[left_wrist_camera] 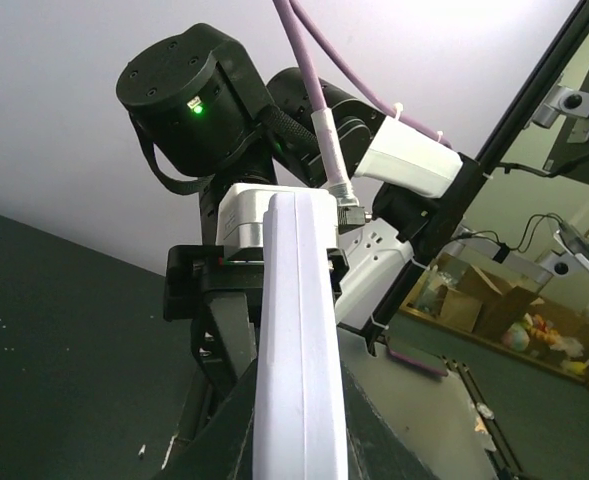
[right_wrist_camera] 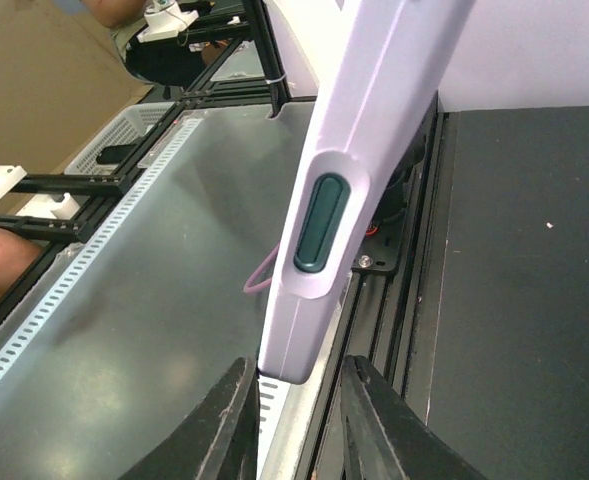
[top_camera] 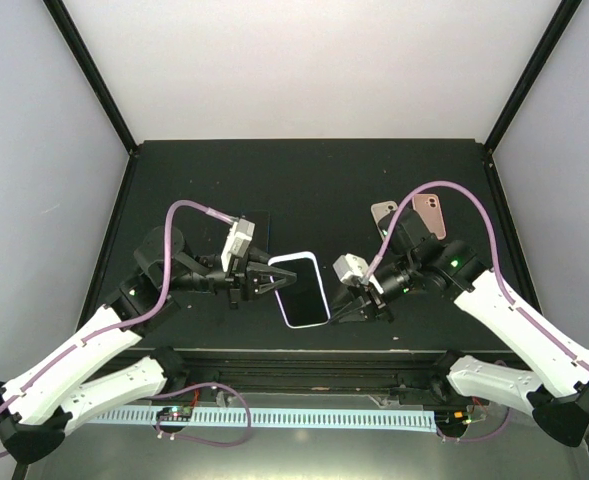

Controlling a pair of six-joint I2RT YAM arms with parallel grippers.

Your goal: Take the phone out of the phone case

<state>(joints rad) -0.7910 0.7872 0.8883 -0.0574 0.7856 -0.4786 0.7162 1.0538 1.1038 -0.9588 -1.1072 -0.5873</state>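
The phone, black screen up, sits in a pale lavender phone case and is held above the table's front middle. My left gripper is shut on the case's left long edge; in the left wrist view its dark fingers press both sides of the case. My right gripper is open at the case's near right corner. In the right wrist view the case corner, with a dark green side button, hangs just above the spread fingers.
Two pinkish phone cases lie at the back right of the black table. A dark flat object lies behind my left wrist. The table's metal front rail runs below the phone.
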